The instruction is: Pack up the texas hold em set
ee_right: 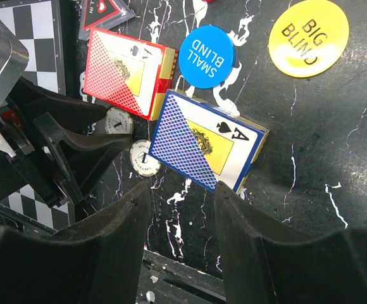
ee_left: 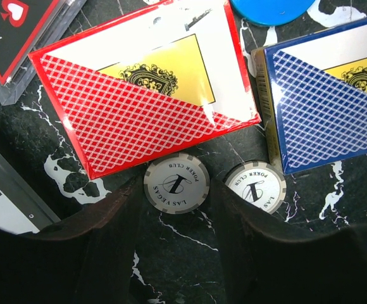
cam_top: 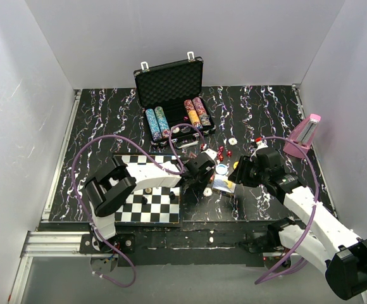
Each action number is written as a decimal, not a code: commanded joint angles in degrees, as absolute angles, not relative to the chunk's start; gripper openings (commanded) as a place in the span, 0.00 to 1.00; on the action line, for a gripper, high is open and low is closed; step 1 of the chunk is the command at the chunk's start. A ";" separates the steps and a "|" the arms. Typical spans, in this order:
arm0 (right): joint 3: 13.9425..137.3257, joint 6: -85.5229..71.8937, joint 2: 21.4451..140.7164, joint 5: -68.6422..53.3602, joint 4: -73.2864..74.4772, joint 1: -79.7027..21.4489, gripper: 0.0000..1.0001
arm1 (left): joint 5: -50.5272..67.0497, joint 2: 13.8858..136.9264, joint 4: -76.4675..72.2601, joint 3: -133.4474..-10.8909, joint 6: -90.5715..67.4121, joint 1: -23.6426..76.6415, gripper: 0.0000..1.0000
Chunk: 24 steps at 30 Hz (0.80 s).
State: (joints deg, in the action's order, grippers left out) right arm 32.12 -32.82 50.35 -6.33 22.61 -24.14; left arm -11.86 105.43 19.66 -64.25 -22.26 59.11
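The black briefcase (cam_top: 171, 79) stands open at the back with chip rows (cam_top: 158, 121) inside. A red card deck (ee_left: 145, 101) and a blue card deck (ee_left: 329, 95) lie flat, side by side, on the table. My left gripper (ee_left: 177, 190) is open, low over the table, with a white poker chip (ee_left: 176, 183) between its fingertips; a second white chip (ee_left: 256, 188) lies just right of it. My right gripper (ee_right: 182, 190) is open and empty, just short of the blue deck (ee_right: 205, 142). Red dice (cam_top: 224, 152) lie behind the decks.
A blue SMALL BLIND button (ee_right: 207, 54) and a yellow BIG BLIND button (ee_right: 308, 28) lie beyond the decks. A clear ALL IN case (ee_left: 19, 38) lies left of the red deck. The chessboard (cam_top: 147, 202) sits under the left arm. The pink metronome (cam_top: 304, 136) stands at the right.
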 commanded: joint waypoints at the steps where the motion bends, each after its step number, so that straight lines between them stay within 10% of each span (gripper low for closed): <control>1: 32.52 -32.96 50.54 -5.80 22.32 -24.26 0.52 | -10.20 105.82 24.17 -62.75 -22.24 59.41 0.45; 24: 38.93 -34.01 58.44 -19.15 17.85 -22.24 0.52 | -11.16 94.14 15.65 -60.39 -15.30 59.41 0.30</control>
State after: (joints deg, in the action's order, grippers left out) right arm 34.76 -33.01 55.68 -11.92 22.22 -22.87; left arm -11.09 99.81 19.11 -61.36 -18.70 59.11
